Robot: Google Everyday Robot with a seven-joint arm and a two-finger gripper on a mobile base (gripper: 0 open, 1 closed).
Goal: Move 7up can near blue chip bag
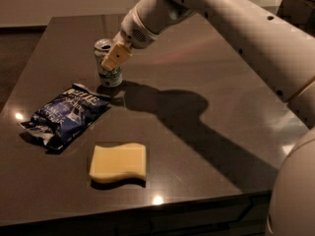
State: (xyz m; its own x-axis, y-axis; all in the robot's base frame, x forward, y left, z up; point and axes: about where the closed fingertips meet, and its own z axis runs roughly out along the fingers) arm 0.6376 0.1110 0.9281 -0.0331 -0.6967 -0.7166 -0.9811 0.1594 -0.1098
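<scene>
Camera view has the two-finger gripper (112, 59) opening around the small upright green-and-white 7up can (110, 77), just beside the crinkled dark blue chip bag (64, 114); a tilted release could topple it.

End effector (115, 57) is opening around the 7up can (110, 75) at rear-left of the surface (216, 151). The can is just beside the top corner of the blue chip bag (64, 113), with a tight gap. The sponge (118, 162) blocks front centre, near the bag. The arm (221, 14) spans overhead from the right. Right half of the surface is open, as is the strip behind the can.
</scene>
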